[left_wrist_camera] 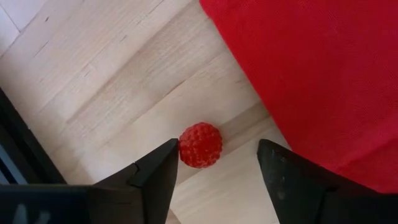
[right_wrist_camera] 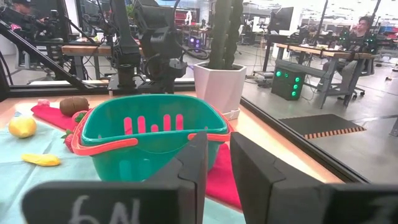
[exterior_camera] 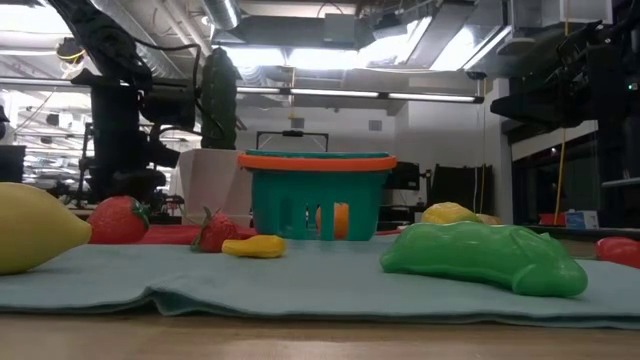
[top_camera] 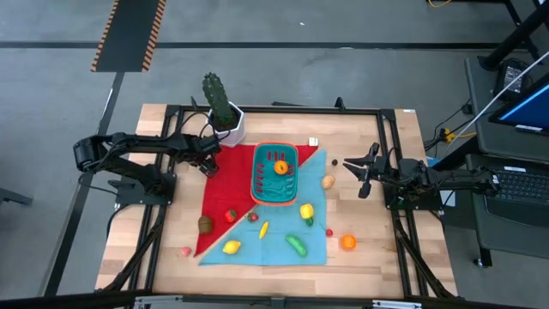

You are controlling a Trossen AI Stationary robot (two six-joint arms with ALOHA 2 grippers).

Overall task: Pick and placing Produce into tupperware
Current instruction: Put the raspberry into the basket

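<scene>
A small red bumpy berry lies on the bare wood just off the red cloth. My left gripper points down over it, open, one finger on each side. In the high view this gripper stands at the red cloth's far left corner. The teal tupperware with an orange rim holds an orange piece. More produce lies on the cloths, among it a yellow pepper, a green cucumber and a lemon. My right gripper waits at the right, level, slightly open, holding nothing. My left gripper comes at the berry from above, pointing down. One fingertip stands right at the berry's side, and whether it touches I cannot tell. The other finger is well clear. The berry rests on the wood.
A tall green cactus in a white pot stands just beyond my left gripper. A kiwi, a strawberry, a potato and an orange lie around the tupperware. A black frame rail borders the table.
</scene>
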